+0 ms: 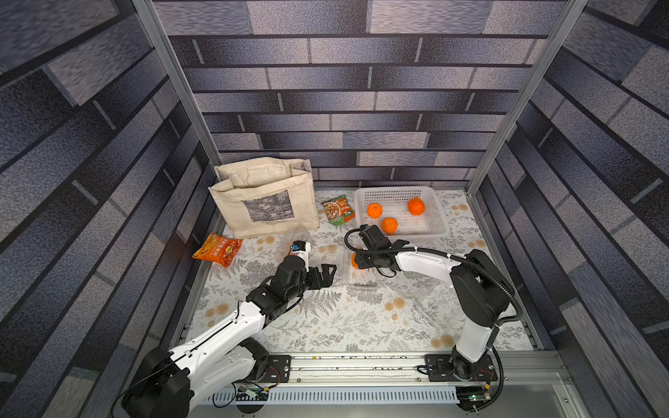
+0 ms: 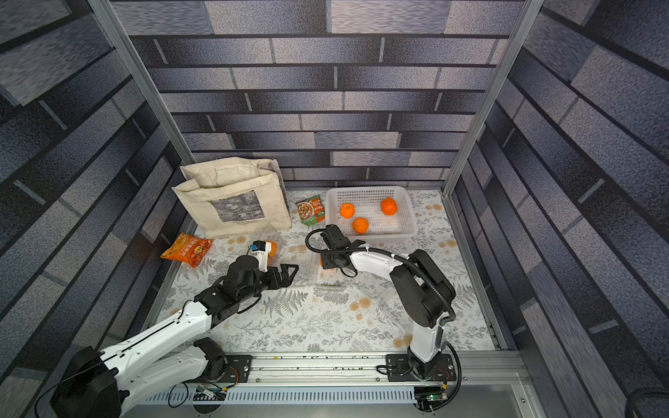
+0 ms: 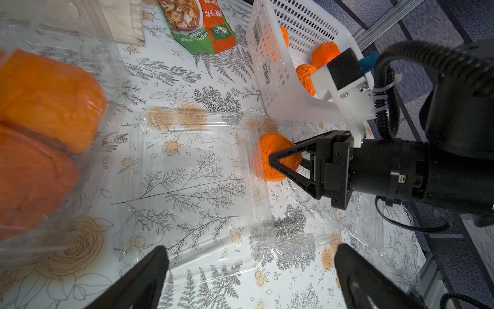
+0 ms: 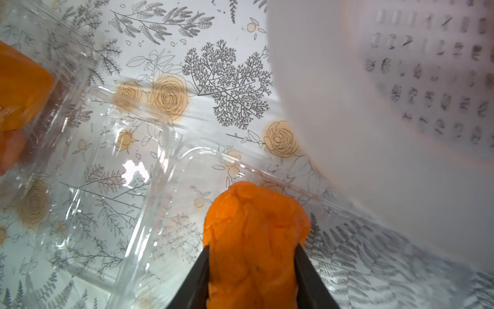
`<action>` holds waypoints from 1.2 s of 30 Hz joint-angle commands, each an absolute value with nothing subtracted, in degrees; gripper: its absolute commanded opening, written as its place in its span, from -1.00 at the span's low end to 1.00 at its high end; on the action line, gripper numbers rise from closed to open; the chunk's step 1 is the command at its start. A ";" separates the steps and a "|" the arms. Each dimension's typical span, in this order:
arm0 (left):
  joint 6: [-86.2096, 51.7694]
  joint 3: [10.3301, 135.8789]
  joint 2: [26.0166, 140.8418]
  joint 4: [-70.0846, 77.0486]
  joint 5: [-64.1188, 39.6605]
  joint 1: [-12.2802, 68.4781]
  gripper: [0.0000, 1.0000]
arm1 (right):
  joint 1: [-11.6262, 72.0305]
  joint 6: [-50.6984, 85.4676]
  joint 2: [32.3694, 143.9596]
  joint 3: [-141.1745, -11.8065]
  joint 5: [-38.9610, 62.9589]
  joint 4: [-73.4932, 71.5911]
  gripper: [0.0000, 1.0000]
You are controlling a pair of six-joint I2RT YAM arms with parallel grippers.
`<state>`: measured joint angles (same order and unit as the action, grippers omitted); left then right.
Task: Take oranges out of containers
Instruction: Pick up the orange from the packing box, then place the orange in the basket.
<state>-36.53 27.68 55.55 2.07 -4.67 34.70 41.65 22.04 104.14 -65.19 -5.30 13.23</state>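
My right gripper point(image 4: 252, 250) is shut on an orange point(image 4: 254, 227) inside an open clear container point(image 1: 360, 280) at the table's middle. In the left wrist view the black fingers point(image 3: 283, 166) clamp that orange point(image 3: 275, 149). My left gripper point(image 3: 251, 250) stands open and holds nothing, just in front of the container's flat lid point(image 3: 187, 187). In a top view it point(image 1: 327, 273) sits left of the right gripper point(image 1: 356, 260). A closed container point(image 3: 88, 88) beside my left wrist holds two oranges point(image 3: 48, 101). Three oranges point(image 1: 390, 225) lie in the white basket point(image 1: 400, 191).
A beige cloth bag point(image 1: 264, 202) stands at the back left. An orange snack packet point(image 1: 217, 249) lies at the left edge, and a green packet point(image 1: 338, 210) lies beside the basket. Another clear container point(image 1: 430, 300), with no fruit in it, lies by my right arm's base.
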 commanded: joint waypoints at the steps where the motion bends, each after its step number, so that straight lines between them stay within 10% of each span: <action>1: -37.56 26.81 54.75 1.17 -5.10 34.19 1.00 | 41.93 24.06 102.74 -65.24 -8.67 16.15 -0.30; 14: -35.38 29.57 62.14 1.63 -6.41 33.31 1.00 | 38.27 24.08 87.11 -70.18 -10.97 21.00 -0.31; 26: -31.37 38.51 74.72 -5.44 -7.28 36.45 1.00 | 24.60 20.16 104.48 -89.55 -13.17 23.91 -0.33; 36: -29.74 45.02 84.28 -5.91 -8.61 39.29 1.00 | 22.94 16.90 105.59 -89.75 -13.56 23.02 0.51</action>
